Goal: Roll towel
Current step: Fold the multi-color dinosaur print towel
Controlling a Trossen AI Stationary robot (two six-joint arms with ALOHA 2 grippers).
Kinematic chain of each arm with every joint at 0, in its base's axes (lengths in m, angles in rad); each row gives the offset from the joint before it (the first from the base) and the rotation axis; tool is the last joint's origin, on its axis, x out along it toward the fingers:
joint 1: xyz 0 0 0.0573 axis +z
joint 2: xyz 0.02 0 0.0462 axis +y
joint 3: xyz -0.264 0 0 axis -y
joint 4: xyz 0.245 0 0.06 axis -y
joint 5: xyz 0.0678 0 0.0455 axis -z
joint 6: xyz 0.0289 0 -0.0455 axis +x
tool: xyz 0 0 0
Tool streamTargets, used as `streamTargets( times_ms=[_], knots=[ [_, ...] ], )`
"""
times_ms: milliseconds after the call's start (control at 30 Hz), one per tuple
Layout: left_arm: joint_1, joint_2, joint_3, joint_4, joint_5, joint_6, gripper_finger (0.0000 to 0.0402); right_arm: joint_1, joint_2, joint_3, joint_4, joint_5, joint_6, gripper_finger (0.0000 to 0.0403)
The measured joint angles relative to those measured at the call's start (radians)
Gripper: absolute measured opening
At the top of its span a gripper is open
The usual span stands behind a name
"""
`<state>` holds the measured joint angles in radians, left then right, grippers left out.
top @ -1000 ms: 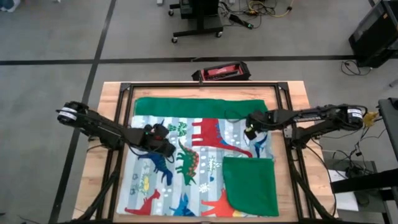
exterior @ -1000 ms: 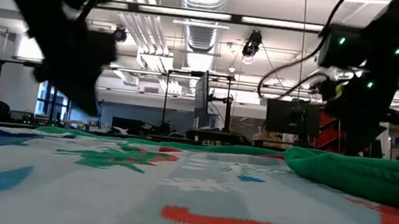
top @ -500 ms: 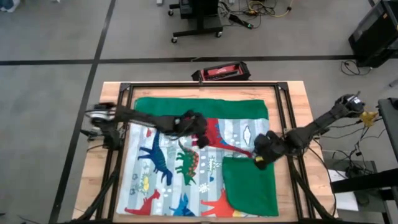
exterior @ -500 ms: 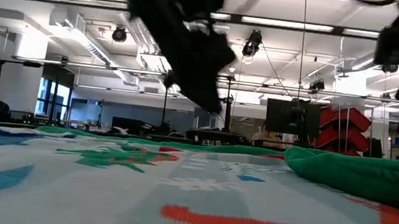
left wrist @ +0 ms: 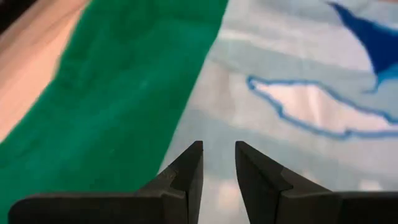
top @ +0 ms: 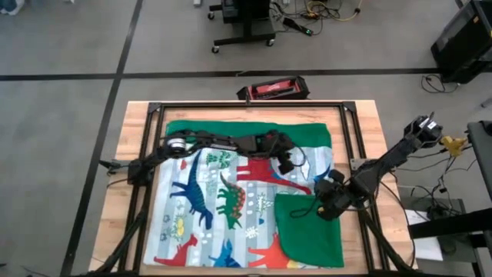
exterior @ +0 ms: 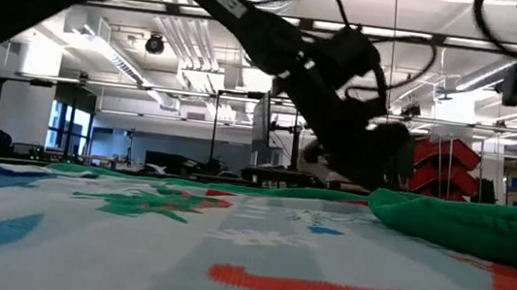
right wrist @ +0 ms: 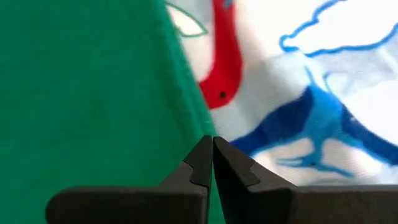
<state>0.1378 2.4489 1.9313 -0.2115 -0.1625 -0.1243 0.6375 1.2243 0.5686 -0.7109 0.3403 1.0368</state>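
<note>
Towel (top: 231,208), one: large soft cloth, green border, pale blue centre with red, blue and green dinosaurs, spread on wooden worktop (top: 131,196); near right corner folded over, green.
High view: left hand (top: 286,160) over far centre; right hand (top: 327,201) at fold's edge.
Low view: green fold (exterior: 469,228) raised.
Left wrist view: hand (left wrist: 218,163) narrowly parted, empty.
Right wrist view: hand (right wrist: 212,158) closed, tips together, nothing visibly held.

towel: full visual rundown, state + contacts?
The towel is a soft knit-looking cloth, green-bordered, its pale blue centre printed with red, blue and green dinosaurs. It lies mostly flat across the table, unrolled, with its front right corner folded over as a green flap. The left gripper hangs over its far right area, fingers slightly apart. The right gripper, shut, sits at the flap's edge; contact isn't clear.
</note>
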Motion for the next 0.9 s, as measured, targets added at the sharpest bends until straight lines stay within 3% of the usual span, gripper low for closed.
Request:
streamTargets(
  times_ms=[300, 667, 900],
  knots=[
    [0.009, 0.156, 0.214, -0.071, -0.019, 0.028, 0.0077, -0.099, 0.124, 0.0, 0.123, 0.022, -0.15, 0.0],
    [0.053, 0.123, 0.208, -0.189, -0.056, 0.036, 0.0077, -0.096, 0.199, -0.004, 0.129, 0.001, -0.148, 0.0],
    [0.054, 0.123, 0.25, -0.227, -0.064, 0.065, 0.0077, -0.111, 0.111, -0.011, 0.097, 0.022, -0.157, 0.0]
  ],
)
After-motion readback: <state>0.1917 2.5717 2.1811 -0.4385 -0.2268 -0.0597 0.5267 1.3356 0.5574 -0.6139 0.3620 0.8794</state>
